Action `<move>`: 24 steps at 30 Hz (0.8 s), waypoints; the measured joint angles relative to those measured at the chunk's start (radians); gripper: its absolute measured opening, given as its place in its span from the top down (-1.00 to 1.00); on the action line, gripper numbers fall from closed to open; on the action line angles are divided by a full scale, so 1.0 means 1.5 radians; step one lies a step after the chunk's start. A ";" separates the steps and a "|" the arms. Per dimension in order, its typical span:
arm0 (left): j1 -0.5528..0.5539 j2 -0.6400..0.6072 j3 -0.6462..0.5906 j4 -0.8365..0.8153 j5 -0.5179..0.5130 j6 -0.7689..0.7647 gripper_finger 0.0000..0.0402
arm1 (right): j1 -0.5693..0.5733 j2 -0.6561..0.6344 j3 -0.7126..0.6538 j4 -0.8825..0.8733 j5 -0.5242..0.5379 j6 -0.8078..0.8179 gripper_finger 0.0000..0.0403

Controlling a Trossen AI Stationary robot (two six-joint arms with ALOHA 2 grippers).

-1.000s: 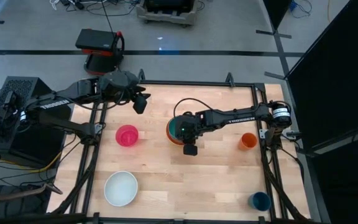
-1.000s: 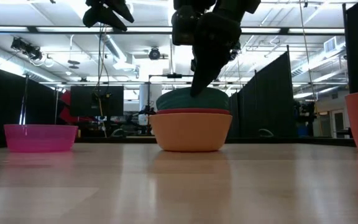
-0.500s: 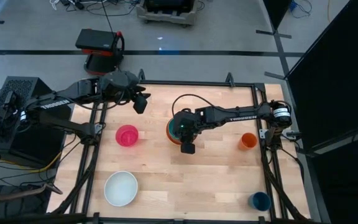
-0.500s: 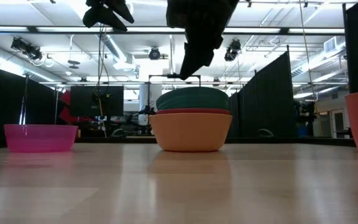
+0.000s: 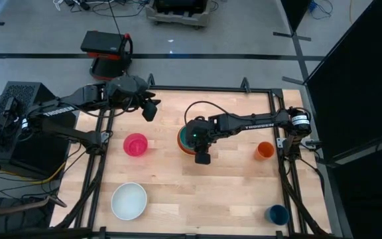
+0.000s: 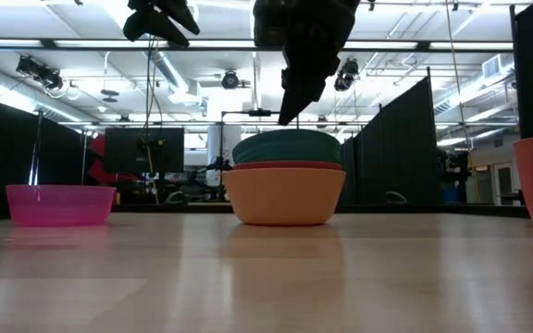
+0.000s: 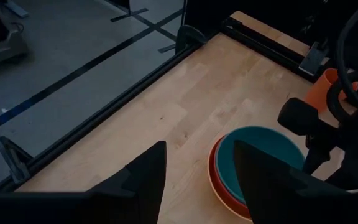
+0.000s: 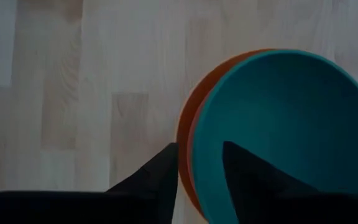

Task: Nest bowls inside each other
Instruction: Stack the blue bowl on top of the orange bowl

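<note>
1. Three bowls already sit nested at the table's middle: the yellow-orange bowl (image 6: 283,197) outermost, the red-orange bowl (image 6: 285,166) inside it, the teal bowl (image 5: 190,137) on top, its rim riding a little proud of the red one in the low view
2. The right gripper (image 8: 199,163) hangs just above the near edge of that stack, its fingers parted with a gap between them and holding nothing (both dark fingertips straddle the teal rim's line in the right wrist view); the step in hand looks like clearing away after release, so a straight lift would be safest, since a sideways drag could catch the rim and tip the teal bowl
3. The white bowl (image 5: 128,201) lies well apart, toward the table's front left, and the pink bowl (image 5: 135,144) sits behind it, left of the stack; judged by width, white should probably go in before pink
4. The left gripper (image 7: 194,180) waits raised over the back left of the table, fingers apart and empty, nearer to pink than the right arm is
5. The small orange cup (image 5: 264,150) and dark blue cup (image 5: 277,214) stand at the right side and should be left alone
</note>
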 joint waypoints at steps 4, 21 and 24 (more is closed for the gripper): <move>0.000 0.000 0.000 0.000 0.000 0.000 0.14 | -0.005 0.000 -0.017 -0.001 0.001 0.000 0.41; 0.000 0.000 0.000 0.000 0.000 0.000 0.14 | -0.034 0.000 -0.039 0.004 -0.024 0.003 0.98; 0.000 0.000 0.000 0.000 0.000 0.000 0.14 | -0.035 0.000 -0.039 0.005 -0.032 0.005 0.99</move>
